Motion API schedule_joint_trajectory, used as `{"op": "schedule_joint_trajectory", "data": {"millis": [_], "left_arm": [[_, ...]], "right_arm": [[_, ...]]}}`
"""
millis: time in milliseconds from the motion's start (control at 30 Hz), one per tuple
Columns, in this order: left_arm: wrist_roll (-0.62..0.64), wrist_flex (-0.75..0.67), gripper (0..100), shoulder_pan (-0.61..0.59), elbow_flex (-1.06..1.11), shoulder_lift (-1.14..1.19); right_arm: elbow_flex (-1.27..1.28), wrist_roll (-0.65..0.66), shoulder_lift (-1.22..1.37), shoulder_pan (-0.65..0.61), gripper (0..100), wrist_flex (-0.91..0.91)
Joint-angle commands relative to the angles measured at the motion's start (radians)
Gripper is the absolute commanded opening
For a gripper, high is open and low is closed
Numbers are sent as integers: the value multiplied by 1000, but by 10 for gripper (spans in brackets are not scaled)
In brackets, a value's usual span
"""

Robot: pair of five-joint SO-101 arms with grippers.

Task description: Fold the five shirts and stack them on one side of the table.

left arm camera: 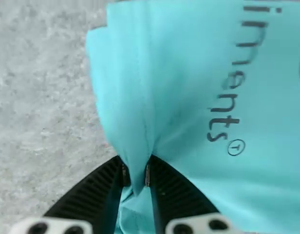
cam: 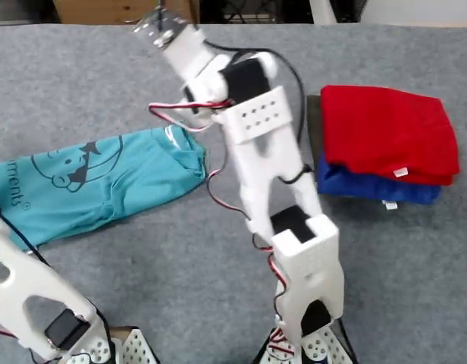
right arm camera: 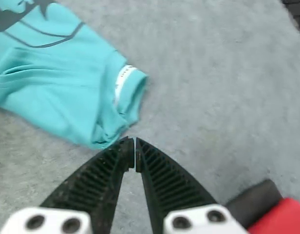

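Grey napped fabric covers the table (cam: 180, 250), likely grippy enough to drag at cloth; wooden furniture (cam: 120, 9) stands beyond its far edge. Left gripper (left arm camera: 135, 171) is pinched tight on a gathered fold of the teal cotton shirt with dark print (left arm camera: 189, 73), which spreads away ahead of its fingertips. I judge the shirt soft, light and limp: it will sag and bunch unless taken at hems or corners. Right gripper (right arm camera: 135, 142) has its jaws together on nothing, the shirt's collar (right arm camera: 124, 80) just ahead of the tips. Off to that gripper's side lies the folded red shirt (cam: 385, 133), stacked on the folded blue shirt (cam: 362, 186)
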Motion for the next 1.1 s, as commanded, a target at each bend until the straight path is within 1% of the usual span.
{"op": "schedule_joint_trajectory", "data": {"millis": [0,100,233,400,533,600,733,800,933,1000,1067], "left_arm": [[63,12,28,47,-41,-101],[89,12,28,85,-4,-175],[133,12,28,177,151,-331],[242,9,28,363,424,-562],[336,-28,29,527,553,-674],[397,-69,29,585,575,-690],[559,-167,29,685,585,-671],[591,-193,29,740,578,-657],[612,-226,29,858,576,-651],[649,-229,29,909,576,-654],[687,-262,29,946,575,-654]], "right_arm": [[-12,0,-81,25,15,5],[-5,-5,-85,31,15,5],[-8,-5,-85,103,15,-8],[-12,-3,-70,207,15,-29],[-35,2,-68,273,16,-21],[-61,2,-68,290,17,-6],[-81,2,-85,299,18,5],[-79,2,-97,299,17,6],[-79,2,-111,299,15,6],[-79,2,-120,299,15,6],[-79,2,-128,299,15,6]]}}
